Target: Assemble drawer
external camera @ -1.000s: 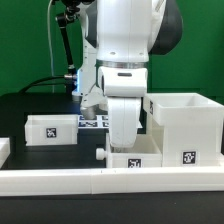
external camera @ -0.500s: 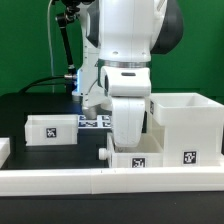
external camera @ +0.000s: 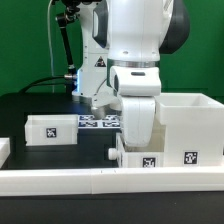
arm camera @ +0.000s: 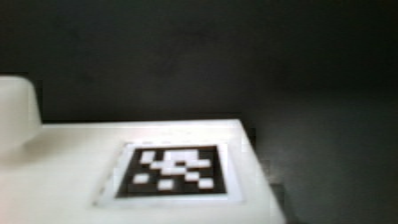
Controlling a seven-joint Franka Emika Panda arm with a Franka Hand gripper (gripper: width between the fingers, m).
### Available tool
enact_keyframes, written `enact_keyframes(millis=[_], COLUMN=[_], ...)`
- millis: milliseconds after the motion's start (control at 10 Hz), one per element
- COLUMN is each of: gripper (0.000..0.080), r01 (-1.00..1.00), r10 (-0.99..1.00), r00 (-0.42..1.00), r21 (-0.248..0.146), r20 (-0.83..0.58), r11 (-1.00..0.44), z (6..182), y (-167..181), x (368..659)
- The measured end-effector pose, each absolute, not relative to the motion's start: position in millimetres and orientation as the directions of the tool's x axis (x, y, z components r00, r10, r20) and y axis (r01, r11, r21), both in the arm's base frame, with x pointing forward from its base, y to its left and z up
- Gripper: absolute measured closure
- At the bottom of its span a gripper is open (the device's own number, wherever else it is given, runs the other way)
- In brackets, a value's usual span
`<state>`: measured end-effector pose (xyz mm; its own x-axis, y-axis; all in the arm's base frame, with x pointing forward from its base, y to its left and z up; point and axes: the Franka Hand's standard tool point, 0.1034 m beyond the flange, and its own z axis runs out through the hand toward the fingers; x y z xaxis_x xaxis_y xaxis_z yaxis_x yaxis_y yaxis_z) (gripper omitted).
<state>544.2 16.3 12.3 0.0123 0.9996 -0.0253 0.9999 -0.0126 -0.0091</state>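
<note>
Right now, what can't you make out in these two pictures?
Exterior view: the gripper, fingertips hidden by the arm and the small white plastic tray; open or shut unknown.
Exterior view: the marker board, partly behind the arm.
Wrist view: the black-and-white square tag, blurred.

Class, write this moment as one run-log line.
gripper: down at front tray, jaws hidden | box shell: beside it, exterior view's right | second tray: apart, exterior view's left
</note>
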Motion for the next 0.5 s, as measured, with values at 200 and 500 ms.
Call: enact_keyframes(millis=[200, 500], gripper=[0.0758, 0.0665], r01=[1.0, 0.999], r10=[1.0, 0.999], r00=[0.015, 0.033], r21=[-0.011, -0.008], r20=[-0.026, -0.026], r11=[-0.016, -0.033], z=[11.6, 15.8], y=[14.7, 14.4], x=[543.5, 545.0])
